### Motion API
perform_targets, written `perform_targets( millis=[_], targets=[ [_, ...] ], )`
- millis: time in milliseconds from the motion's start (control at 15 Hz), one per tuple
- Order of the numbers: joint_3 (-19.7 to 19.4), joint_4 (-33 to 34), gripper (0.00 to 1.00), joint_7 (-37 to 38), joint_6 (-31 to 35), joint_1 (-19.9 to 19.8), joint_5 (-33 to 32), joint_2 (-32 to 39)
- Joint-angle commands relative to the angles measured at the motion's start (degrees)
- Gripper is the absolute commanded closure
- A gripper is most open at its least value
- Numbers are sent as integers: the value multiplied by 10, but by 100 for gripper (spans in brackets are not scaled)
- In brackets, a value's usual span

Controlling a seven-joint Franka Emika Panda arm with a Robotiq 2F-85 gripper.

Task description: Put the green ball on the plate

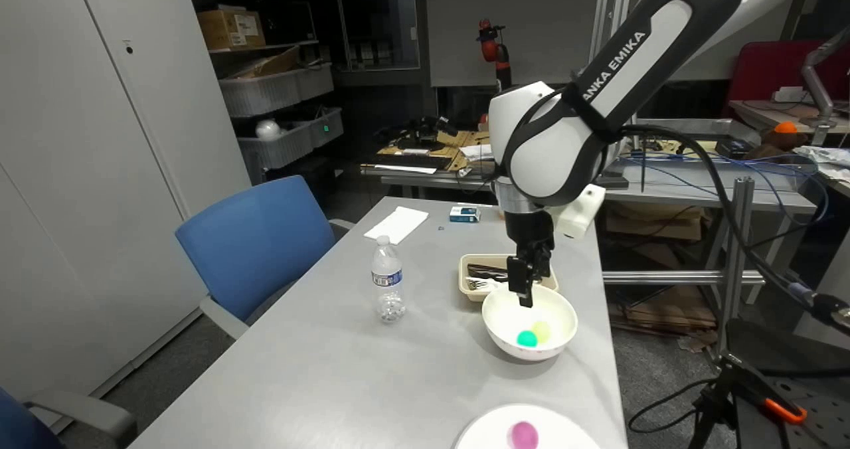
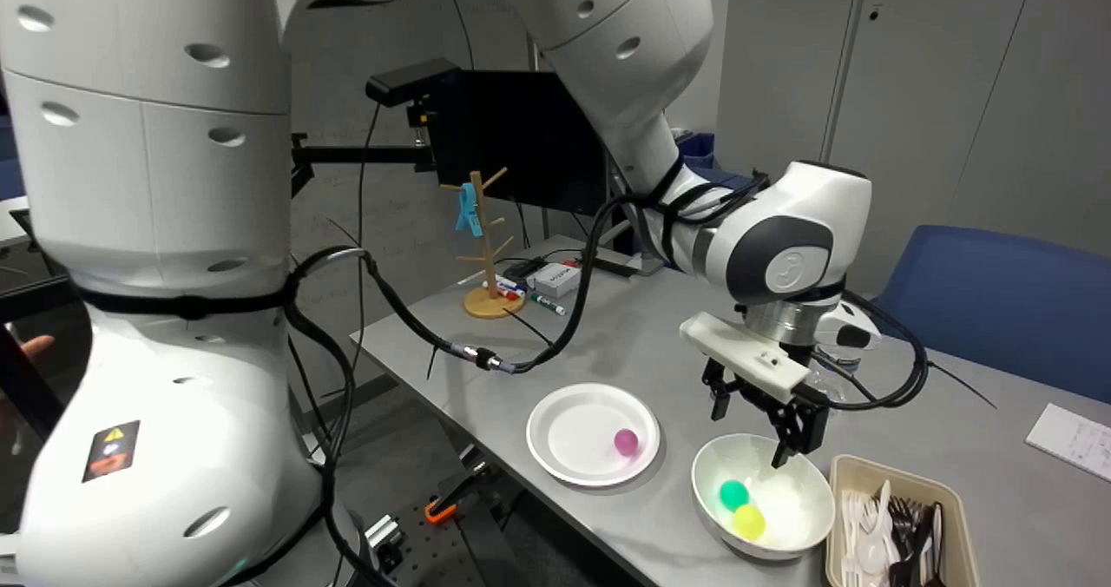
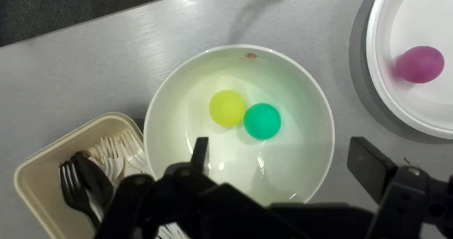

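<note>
A gray table [image 1: 319,382] stands in the room, a blue chair [image 1: 255,236] at its side and tall pale cabinet doors [image 1: 73,190] beyond. Over it, the gripper [image 2: 752,435] hangs above the white bowl [image 3: 300,157], its two black fingers spread wide apart; in the wrist view one overlaps the bowl and the other shows beside it. The green ball [image 3: 262,121] lies inside the bowl, up against a yellow ball [image 3: 227,108]. Touching the bowl or just beside it, I cannot tell which, is a beige rectangular tray [image 3: 39,186] of black and white plastic cutlery [image 3: 78,196]. On the bowl's other side, apart from it, sits the flat white plate [image 2: 568,435], carrying a small pink ball [image 2: 626,442]. A clear plastic water bottle [image 1: 387,283] stands upright, with white paper [image 1: 397,225] and a small blue-and-white box [image 1: 464,214] farther along the table. In an exterior view, a wooden peg stand [image 2: 485,240] with a blue clip [image 2: 469,209] on it stands near a black monitor [image 2: 512,148].
</note>
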Motion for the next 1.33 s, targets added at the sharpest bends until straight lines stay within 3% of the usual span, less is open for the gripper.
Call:
perform_targets(
  millis=[0, 1267],
  targets=[
    [6, 8, 0, -1, -2, -7, -3, 10],
    [0, 88, 0, -32, 86, -11, -60, 163]
  ],
)
